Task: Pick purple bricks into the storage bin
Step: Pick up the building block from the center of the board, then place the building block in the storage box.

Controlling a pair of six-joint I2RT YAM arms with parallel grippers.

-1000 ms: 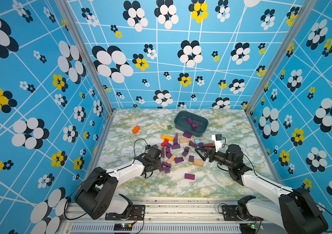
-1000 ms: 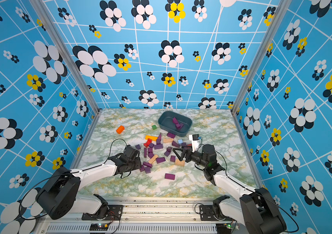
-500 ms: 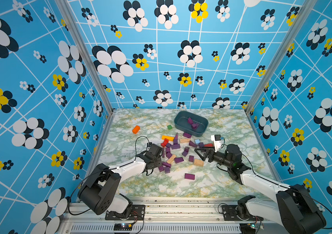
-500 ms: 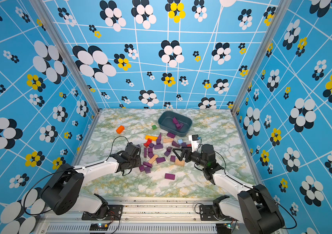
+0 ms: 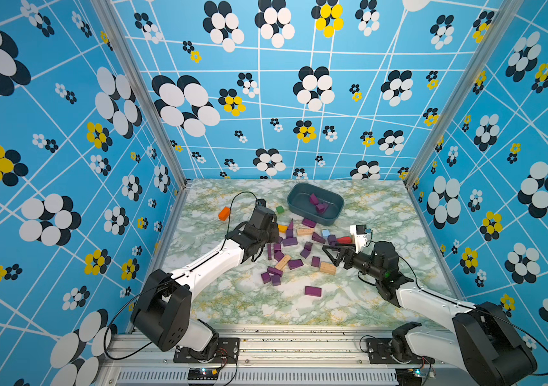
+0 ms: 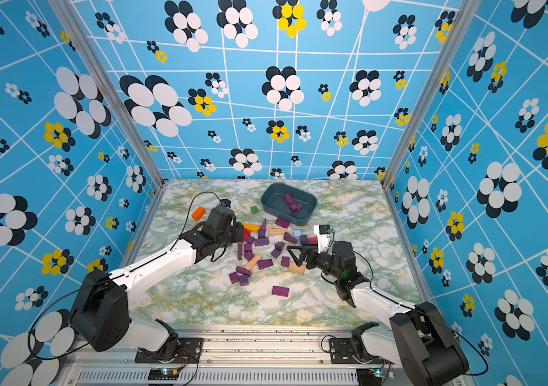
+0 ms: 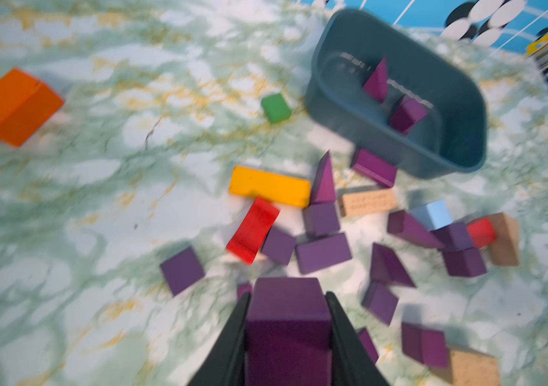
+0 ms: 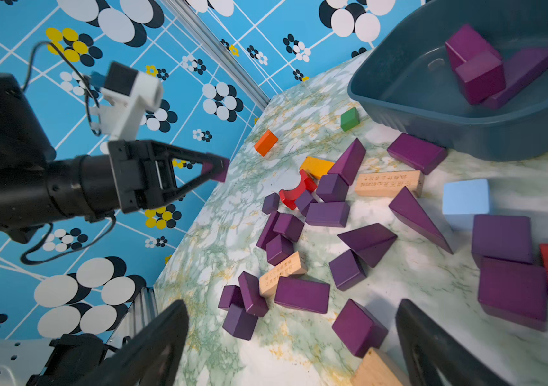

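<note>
My left arm and right arm are built alike: white shells on the long links, bulky matte-black housings at the joints. Each is bolted to a black screwed plate on the aluminium rail. Far from the rail, a thin black cable loops off my left wrist. My right wrist bears a white camera bracket and a green light. My right gripper has black fingers, open triangular frames.
</note>
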